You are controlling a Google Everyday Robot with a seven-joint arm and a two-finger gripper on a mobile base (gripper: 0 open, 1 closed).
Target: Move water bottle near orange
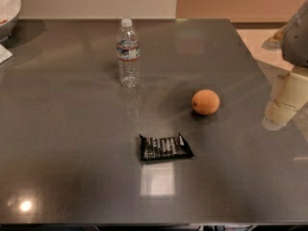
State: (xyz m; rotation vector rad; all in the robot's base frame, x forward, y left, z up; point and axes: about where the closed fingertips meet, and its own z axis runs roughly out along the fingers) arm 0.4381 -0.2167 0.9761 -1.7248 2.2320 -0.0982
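Observation:
The water bottle [128,52] stands upright at the back of the grey table, clear and ribbed, with a white cap and a white label. The orange [205,102] sits to its right and nearer to me, about a bottle's height away from it. My gripper [284,102] hangs at the right edge of the view, cream-coloured, above the table's right side. It is to the right of the orange and far from the bottle, and it holds nothing that I can see.
A flat black snack wrapper [165,147] lies in front of the orange, near the middle of the table [72,143]. A white bowl [7,8] stands at the back left corner. The table's right edge runs just past the gripper.

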